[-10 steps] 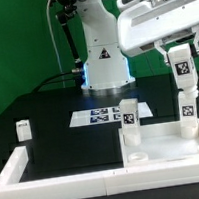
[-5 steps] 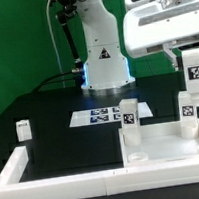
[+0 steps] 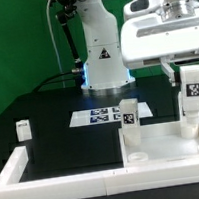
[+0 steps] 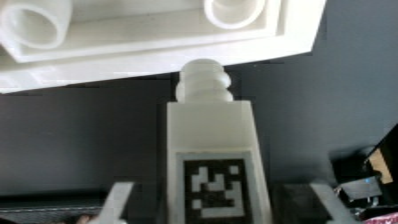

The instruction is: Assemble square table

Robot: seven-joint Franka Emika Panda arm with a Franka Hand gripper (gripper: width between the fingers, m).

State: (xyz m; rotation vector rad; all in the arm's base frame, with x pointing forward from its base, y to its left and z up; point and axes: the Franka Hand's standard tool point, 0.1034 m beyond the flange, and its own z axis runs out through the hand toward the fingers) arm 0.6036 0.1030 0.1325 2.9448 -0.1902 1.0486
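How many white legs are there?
4. The held leg is in the fingers; a clear standing leg and a half-hidden standing leg are on the square top; a lone leg sits on the black table, exterior view's left.

White plastic square top (image 3: 164,146), tray-like with a raised rim, lies flat at the exterior view's lower right; one short white tagged leg (image 3: 131,122) stands upright at its corner on that view's left; a second leg (image 3: 192,91) hangs upright over the right side, narrow tip toward the top; a third leg (image 3: 23,129) sits well apart at the left.
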